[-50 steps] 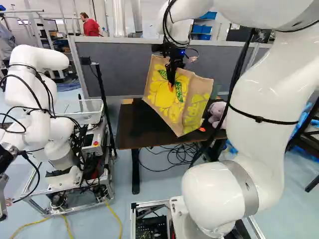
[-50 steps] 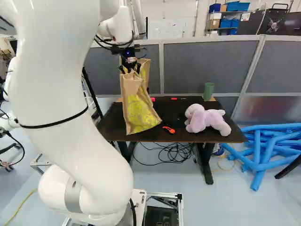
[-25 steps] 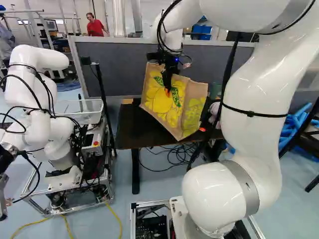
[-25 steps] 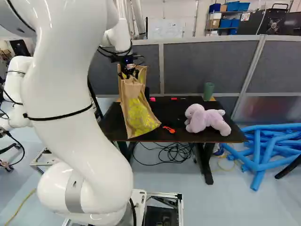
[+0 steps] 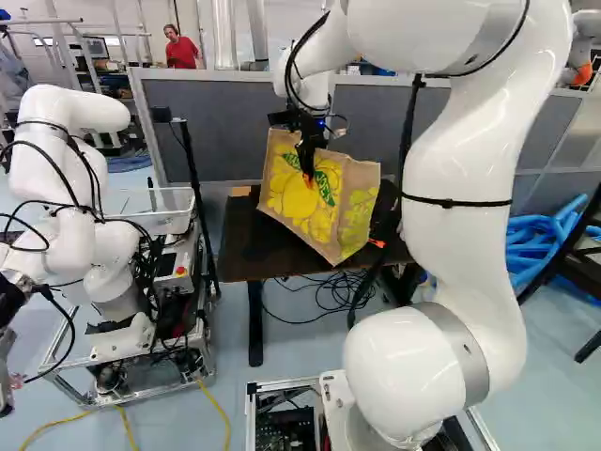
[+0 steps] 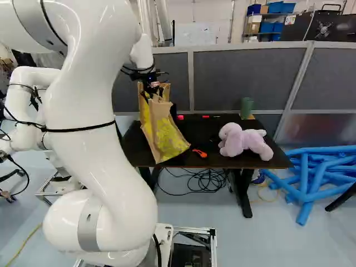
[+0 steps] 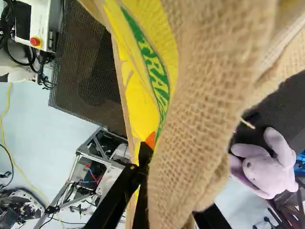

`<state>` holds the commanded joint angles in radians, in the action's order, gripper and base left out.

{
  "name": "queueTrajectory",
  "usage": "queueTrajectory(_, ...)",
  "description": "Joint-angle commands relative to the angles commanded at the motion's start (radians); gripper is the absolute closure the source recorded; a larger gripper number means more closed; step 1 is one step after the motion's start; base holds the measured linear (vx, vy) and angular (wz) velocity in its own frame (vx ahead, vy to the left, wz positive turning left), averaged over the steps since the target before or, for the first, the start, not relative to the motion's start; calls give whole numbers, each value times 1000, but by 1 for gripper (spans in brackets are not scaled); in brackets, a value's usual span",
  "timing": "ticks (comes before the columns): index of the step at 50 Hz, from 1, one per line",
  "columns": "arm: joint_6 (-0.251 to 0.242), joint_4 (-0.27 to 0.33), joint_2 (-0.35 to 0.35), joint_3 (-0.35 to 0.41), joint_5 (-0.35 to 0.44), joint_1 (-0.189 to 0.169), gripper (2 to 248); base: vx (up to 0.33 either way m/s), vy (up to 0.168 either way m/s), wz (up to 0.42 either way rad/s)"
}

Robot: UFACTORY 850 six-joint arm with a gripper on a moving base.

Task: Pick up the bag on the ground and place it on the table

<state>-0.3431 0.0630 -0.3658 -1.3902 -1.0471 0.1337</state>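
Black cables [image 6: 206, 181] lie beneath the table [image 6: 217, 162]. Over it, the gripper [image 5: 307, 169] grasps the tilted bag [image 5: 352, 211] near its top; I cannot tell whether it touches down. An orange tool [image 6: 199, 153] lies near the bag, then a plush toy [image 6: 245, 142], a green cup [image 6: 247, 107] behind, a grey partition [image 6: 239, 80] beyond.
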Motion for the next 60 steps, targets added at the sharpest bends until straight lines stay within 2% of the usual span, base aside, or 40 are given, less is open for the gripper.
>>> queueTrajectory(17,0,0,-82,-65,0,22,228,0,0,0)
queueTrajectory(60,0,0,-88,-69,0,23,228,0,0,0)
